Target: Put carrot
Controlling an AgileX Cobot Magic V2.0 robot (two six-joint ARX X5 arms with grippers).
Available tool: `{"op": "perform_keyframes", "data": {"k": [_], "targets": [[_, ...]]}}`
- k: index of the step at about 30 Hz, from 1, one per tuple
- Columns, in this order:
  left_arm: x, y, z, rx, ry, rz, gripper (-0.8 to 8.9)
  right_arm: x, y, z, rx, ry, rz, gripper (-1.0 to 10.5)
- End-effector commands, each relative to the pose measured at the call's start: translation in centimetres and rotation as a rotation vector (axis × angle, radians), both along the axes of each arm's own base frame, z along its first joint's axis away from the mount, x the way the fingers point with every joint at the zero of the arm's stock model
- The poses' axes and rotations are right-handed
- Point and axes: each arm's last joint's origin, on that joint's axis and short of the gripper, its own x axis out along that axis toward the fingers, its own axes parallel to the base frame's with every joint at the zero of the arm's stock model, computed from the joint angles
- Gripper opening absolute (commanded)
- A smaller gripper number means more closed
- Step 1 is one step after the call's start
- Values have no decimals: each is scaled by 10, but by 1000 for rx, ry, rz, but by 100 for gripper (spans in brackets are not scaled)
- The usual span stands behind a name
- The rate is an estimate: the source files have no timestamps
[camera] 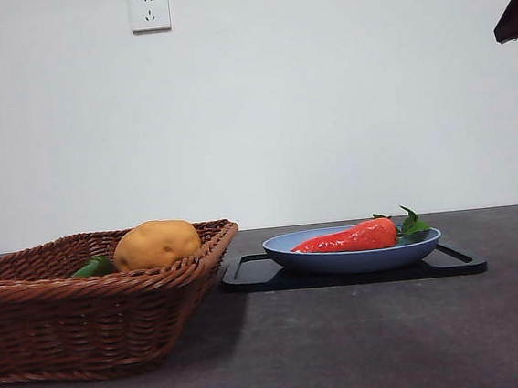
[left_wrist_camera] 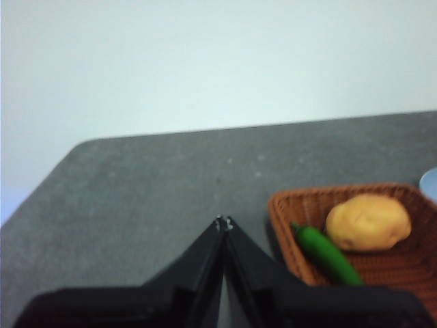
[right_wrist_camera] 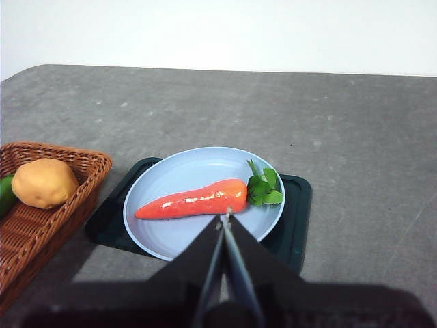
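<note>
Right gripper clenched empty above the glossy red-orange plastic carrot on the blue plate; its slick taper could squirt free.

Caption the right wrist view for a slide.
Shut right gripper above carrot lying on blue plate, beside basket.

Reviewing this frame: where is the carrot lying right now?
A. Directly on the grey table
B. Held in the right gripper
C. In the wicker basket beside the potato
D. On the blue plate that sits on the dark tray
D: the carrot lies on the blue plate over the dark tray; the wicker basket holds only the potato and a green vegetable.
</note>
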Motion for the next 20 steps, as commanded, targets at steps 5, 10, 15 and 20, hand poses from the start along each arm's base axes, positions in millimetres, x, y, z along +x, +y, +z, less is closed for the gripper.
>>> {"op": "perform_keyframes", "data": {"k": [5,10,15,20], "targets": [[11,-1,-36,15,58,2,8,0,1,4,18,-15,-1,11],[13,-1,-46,-6,84,4,8,0,1,4,18,-15,-1,11],[14,-1,-50,-16,96,5,8,0,1,4,18,-15,-1,11],[15,-1,-60,-72,125,11,8,0,1,4,18,-15,-1,11]]}}
